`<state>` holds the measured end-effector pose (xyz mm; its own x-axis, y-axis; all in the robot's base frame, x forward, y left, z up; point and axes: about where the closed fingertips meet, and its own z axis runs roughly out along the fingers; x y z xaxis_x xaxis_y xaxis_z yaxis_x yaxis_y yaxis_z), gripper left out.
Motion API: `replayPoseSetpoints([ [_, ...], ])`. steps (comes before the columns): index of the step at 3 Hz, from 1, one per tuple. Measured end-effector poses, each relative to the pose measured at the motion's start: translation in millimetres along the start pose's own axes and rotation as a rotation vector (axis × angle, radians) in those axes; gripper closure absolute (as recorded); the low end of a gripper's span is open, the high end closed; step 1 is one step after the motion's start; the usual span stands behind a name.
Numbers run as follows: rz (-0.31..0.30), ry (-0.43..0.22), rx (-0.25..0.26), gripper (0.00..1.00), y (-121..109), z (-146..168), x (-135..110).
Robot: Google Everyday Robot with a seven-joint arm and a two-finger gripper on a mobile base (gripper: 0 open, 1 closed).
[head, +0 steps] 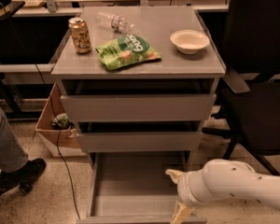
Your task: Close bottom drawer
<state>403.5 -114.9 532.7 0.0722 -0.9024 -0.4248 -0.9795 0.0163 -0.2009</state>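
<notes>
Three grey metal drawers, plain flat fronts. Bottom drawer (130,185) stands pulled out, its flat tray showing. Hand (176,195) is over the tray's front right corner, its two pale fingers spread and holding nothing. On the desk (177,65): one can (80,35), one clear bottle (113,21) lying down, one crinkled green bag (127,51), one round white bowl (189,40). Cardboard box (53,134) at left, black chair (259,78) at right.

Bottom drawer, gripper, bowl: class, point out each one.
bottom drawer (130,183), camera view, on its flat tray floor.
gripper (177,195), camera view, midway between its fingertips, over the drawer's right side.
bowl (190,40), camera view, on its inside middle.
</notes>
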Motion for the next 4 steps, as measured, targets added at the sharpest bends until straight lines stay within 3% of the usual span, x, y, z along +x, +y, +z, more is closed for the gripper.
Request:
replayPoseSetpoints([
  [2,-0.053,-0.066,-0.010,0.64,7.1,99.4,19.0],
  [3,-0.044,-0.084,-0.019,0.88,12.9,134.6,26.3],
  [4,-0.038,-0.088,-0.024,0.84,16.2,138.4,26.6],
])
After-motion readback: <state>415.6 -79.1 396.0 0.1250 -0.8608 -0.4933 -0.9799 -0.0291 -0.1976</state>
